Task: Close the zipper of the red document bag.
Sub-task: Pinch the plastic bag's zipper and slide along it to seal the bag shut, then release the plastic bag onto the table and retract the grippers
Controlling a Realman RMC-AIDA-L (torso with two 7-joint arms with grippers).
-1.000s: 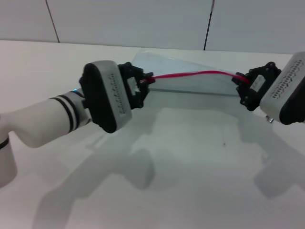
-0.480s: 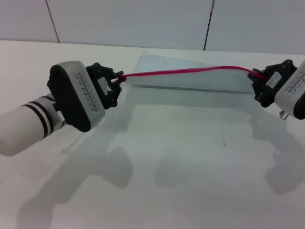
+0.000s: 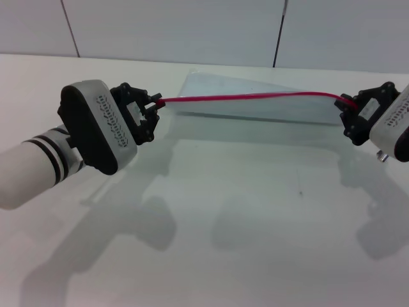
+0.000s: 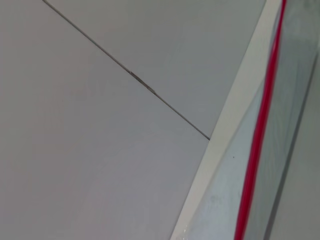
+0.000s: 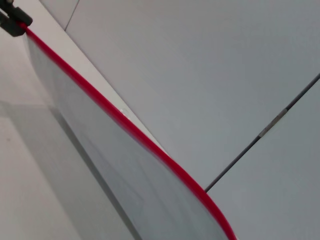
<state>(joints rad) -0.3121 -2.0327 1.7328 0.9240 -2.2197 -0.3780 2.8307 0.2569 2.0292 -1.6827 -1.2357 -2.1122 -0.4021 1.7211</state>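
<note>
Pincer tips [image 3: 155,103] hidden where both clamp zipper [image 3: 249,97]

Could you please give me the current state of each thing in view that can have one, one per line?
red document bag: lifted by its red edge, hanging between the two grippers, lower part toward the table.
zipper: stretched almost taut from gripper to gripper, with a slight arc; open or closed cannot be told.
left gripper: jaws shut on the zipper's left end.
right gripper: jaws shut on the zipper's right end.
</note>
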